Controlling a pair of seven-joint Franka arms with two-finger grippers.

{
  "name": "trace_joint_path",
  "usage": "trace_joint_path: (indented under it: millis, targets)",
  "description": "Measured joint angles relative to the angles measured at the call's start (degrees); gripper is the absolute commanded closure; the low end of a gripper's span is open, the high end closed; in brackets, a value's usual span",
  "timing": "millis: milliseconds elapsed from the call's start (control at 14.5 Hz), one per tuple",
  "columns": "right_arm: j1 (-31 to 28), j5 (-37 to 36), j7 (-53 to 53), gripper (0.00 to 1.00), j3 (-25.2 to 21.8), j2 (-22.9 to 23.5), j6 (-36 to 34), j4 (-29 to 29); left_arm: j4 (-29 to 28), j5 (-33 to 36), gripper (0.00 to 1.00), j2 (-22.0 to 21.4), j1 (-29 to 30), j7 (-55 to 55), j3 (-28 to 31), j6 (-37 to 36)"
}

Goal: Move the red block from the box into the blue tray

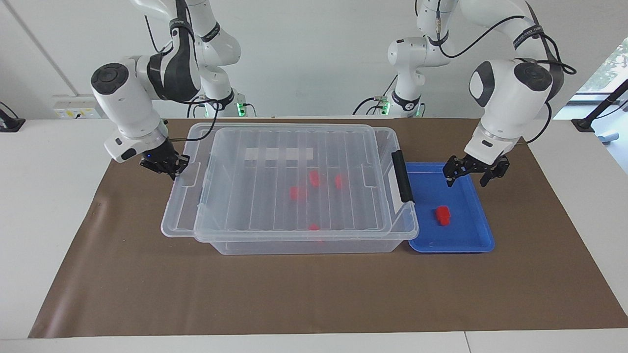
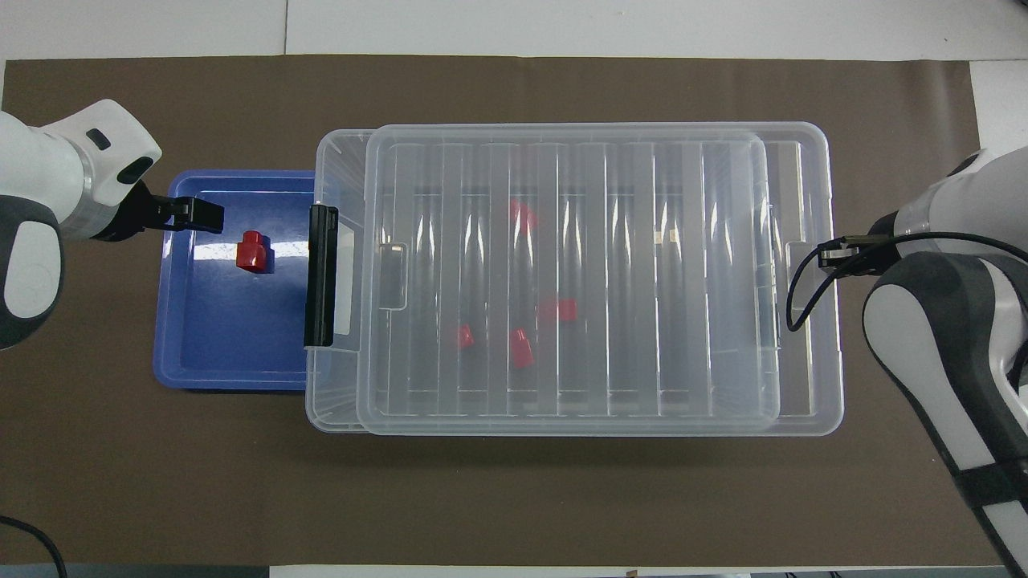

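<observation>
One red block [image 1: 443,214] [image 2: 253,253] lies free on the floor of the blue tray [image 1: 471,242] [image 2: 233,353], which stands at the box's latch end. My left gripper [image 1: 473,174] [image 2: 201,215] hangs open above the tray's edge, clear of the block and holding nothing. The box [image 1: 304,245] [image 2: 337,160] is a clear bin, and several more red blocks [image 1: 314,177] [image 2: 522,349] show through its ribbed lid [image 1: 274,206] [image 2: 602,409]. The lid covers nearly all of the box. My right gripper [image 1: 169,168] [image 2: 827,255] is shut, with its tip against the lid's end tab.
A black latch [image 1: 402,176] [image 2: 321,285] stands up on the box's end beside the tray. Everything sits on a brown mat [image 1: 294,294] [image 2: 514,498]. The lid still overhangs the box a little at the right arm's end.
</observation>
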Motion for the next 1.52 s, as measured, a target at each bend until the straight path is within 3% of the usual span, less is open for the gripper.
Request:
trace_joint_path:
  millis: [483,690,1517]
  targets:
    - [2.9,-0.1,4.2,1.0,0.0,-0.3,0.0,-0.2,13.1,0.0,0.0,-2.2,0.0,1.4,-0.3,-18.3]
    - [3.2,-0.1,4.5,1.0,0.0,-0.3,0.0,-0.2,14.9,0.0,0.0,-2.2,0.0,1.8,-0.3,-22.9]
    - [3.4,-0.1,4.8,1.0,0.0,-0.3,0.0,-0.2,13.7,-0.2,0.0,-4.0,0.0,2.0,-0.1,-24.2]
